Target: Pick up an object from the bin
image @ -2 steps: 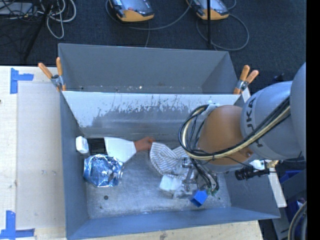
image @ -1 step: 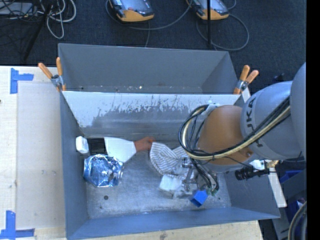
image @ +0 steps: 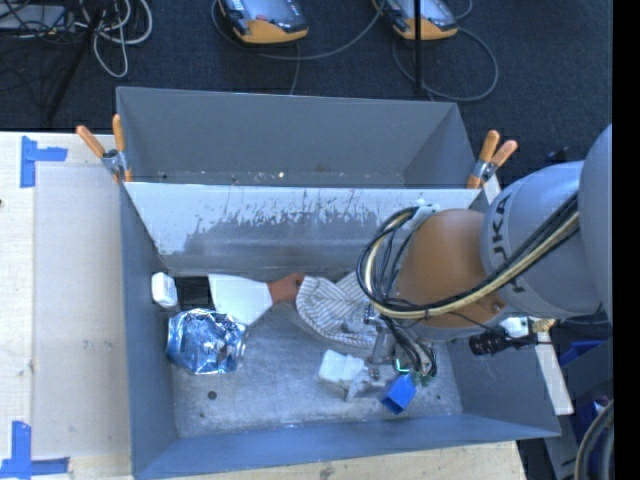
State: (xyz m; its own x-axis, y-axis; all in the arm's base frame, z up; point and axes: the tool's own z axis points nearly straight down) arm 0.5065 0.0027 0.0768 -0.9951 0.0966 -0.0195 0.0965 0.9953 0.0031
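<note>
My gripper (image: 377, 365) is low in the bin's front right part, under the orange wrist cover. It stands just above a small white block (image: 338, 368) on the floor. A small blue piece (image: 398, 395) lies right beside it, toward the front. A checked grey-white cloth (image: 325, 306) lies crumpled just behind and left of the gripper, partly under the wrist. I cannot make out anything held in the gripper.
A crumpled shiny blue foil bag (image: 205, 341) lies at the left. Behind it are a small white-and-black item (image: 176, 290) and a white flat piece (image: 240, 296) with an orange-brown end (image: 286, 286). The arm and cables cover the bin's right side.
</note>
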